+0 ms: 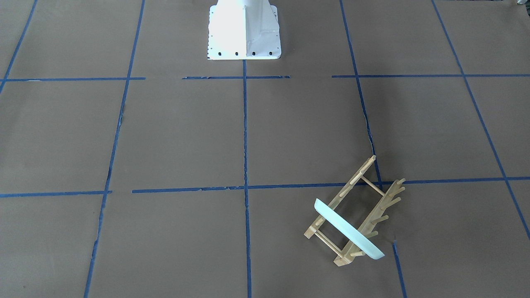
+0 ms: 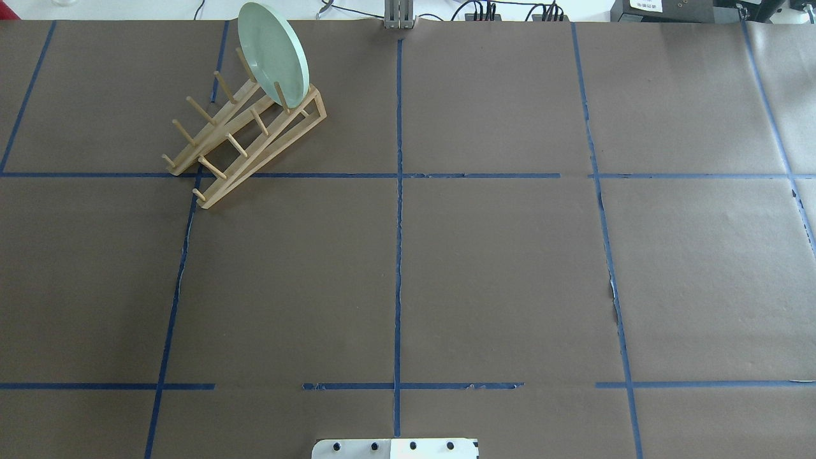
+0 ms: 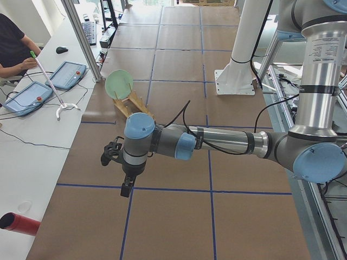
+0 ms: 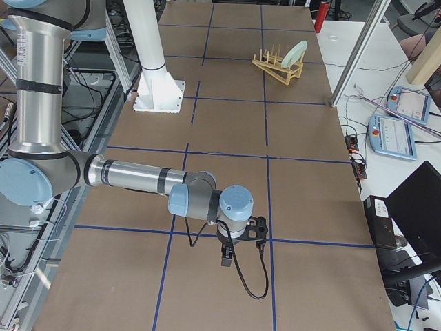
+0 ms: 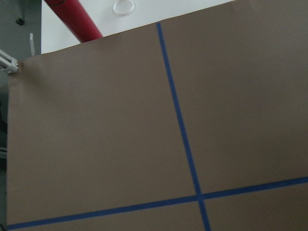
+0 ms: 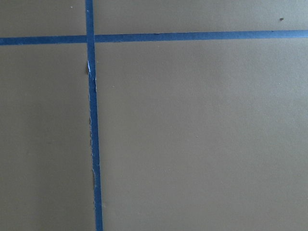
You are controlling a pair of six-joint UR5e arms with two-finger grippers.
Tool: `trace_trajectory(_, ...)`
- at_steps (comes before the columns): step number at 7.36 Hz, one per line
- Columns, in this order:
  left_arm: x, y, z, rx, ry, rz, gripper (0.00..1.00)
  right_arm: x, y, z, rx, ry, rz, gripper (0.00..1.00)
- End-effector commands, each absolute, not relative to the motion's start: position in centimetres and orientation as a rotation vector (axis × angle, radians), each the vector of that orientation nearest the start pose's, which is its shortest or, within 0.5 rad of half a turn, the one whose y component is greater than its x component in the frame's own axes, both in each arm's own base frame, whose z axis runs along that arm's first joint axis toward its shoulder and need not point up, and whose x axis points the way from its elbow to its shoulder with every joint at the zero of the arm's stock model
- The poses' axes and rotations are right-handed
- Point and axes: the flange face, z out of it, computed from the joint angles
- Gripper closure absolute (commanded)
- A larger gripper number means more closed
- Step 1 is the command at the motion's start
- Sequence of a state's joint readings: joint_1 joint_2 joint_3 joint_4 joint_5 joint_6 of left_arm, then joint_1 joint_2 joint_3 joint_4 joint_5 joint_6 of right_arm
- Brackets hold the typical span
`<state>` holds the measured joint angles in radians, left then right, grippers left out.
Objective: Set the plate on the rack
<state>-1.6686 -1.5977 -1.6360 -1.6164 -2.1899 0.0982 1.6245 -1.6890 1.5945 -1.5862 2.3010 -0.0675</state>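
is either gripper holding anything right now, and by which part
Nothing seems held: the plate stands on edge in the rack, left gripper and right gripper far from it.

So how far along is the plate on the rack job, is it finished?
It looks finished. Done: the plate stands on edge between the pegs at the end of the rack farthest from the robot. In hand: nothing that shows; the left gripper and the right gripper hang over the table, well away from the rack. Left: no step that I can see.
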Motion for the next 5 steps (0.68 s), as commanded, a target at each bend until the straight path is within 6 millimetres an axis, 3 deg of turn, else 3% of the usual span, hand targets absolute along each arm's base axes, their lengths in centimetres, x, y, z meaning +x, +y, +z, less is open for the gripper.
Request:
trace_trajectory(1,-12.36,-48.58,62.28,0.005,0.774,-0.037,0.00,8.99,-42.70,70.65,-0.061,-0.734,0.027,0.00)
trace_trajectory(5,-12.19,-48.17,62.31,0.000,0.771,-0.028,0.00,8.99,-42.70,70.65,-0.061,-0.734,0.027,0.00)
